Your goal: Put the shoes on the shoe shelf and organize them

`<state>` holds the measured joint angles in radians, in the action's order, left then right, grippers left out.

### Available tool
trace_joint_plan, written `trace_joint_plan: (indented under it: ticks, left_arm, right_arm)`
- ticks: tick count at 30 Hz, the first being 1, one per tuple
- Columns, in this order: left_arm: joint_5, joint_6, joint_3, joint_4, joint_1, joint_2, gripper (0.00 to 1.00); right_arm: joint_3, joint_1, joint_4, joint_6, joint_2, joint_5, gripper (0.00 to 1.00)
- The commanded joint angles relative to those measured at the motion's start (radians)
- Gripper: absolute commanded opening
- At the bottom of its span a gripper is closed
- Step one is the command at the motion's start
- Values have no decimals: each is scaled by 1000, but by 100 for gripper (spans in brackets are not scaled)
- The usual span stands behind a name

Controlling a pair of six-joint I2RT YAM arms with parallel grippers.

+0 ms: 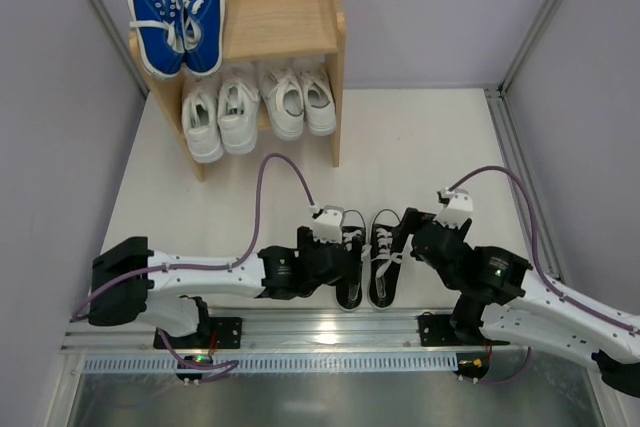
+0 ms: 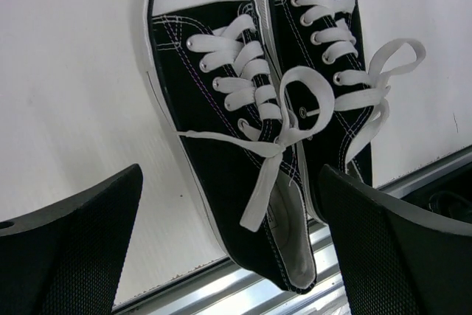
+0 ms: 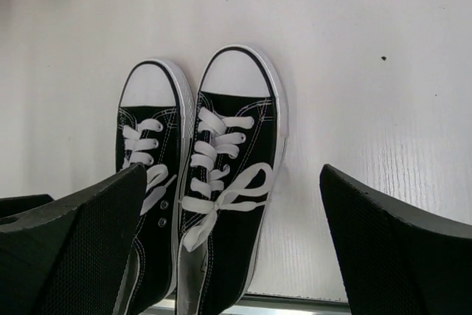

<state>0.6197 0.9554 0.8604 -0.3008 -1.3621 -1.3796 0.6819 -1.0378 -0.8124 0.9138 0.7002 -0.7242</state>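
Note:
The black canvas pair stands side by side at the table's near edge, toes pointing away: left black shoe [image 1: 351, 265] [image 2: 221, 145] [image 3: 147, 153] and right black shoe [image 1: 385, 262] [image 2: 324, 57] [image 3: 228, 182]. My left gripper [image 1: 340, 249] [image 2: 230, 175] is open, its fingers straddling the left black shoe's heel part without touching it. My right gripper [image 1: 408, 235] [image 3: 232, 171] is open to the right of the right black shoe. The wooden shoe shelf [image 1: 285, 12] stands at the far left. The blue pair [image 1: 175, 17] fills its top tier's left half. Two white pairs [image 1: 260, 107] fill the lower tier.
A metal rail [image 1: 320, 332] runs along the table's near edge just behind the black shoes' heels. Grey walls with metal frame posts [image 1: 535, 27] enclose the table on the left, right and back. Purple cables [image 1: 285, 162] loop above both arms.

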Motion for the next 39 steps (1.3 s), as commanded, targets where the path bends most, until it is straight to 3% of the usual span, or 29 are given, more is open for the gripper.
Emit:
trace_joint_plan:
  ticks: [1,5,12,15,18,19,21,24,27,32,39]
  left_arm:
    - [-47,-32,32,94,-5,-15,100]
    - [-57,-41,83,56,-5,-87,100]
    - [-37,-9,137,24,-5,-234,100]
    - [-20,46,155,-23,-5,-306,91]
    - [-26,86,108,2,-5,-341,68]
    - [-31,95,91,29,-5,-352,38]
    - [-29,132,53,38,-5,-349,0]
    - [9,137,29,22,-22,-296,0]
    - [63,132,63,-107,-51,-216,0]
    - [170,115,235,-390,-130,-66,0]
    - [340,59,492,-624,-232,69,0]
  right_arm:
    - [-15,2,-16,-3,-100,-53,100]
    - [-9,2,-45,-15,-153,-73,100]
    - [19,2,-60,-24,-55,-54,100]
    - [25,2,-51,-30,-42,-49,100]
    - [16,2,-36,-47,-64,-46,100]
    - [10,2,-30,-52,-71,-44,100]
    - [7,2,-28,-55,-88,-46,100]
    - [-2,2,-28,-55,-99,-43,100]
    - [-5,2,-21,-64,-97,-44,100]
    - [-1,2,-10,-79,-93,-49,100]
    - [2,2,1,-98,-99,-66,100]
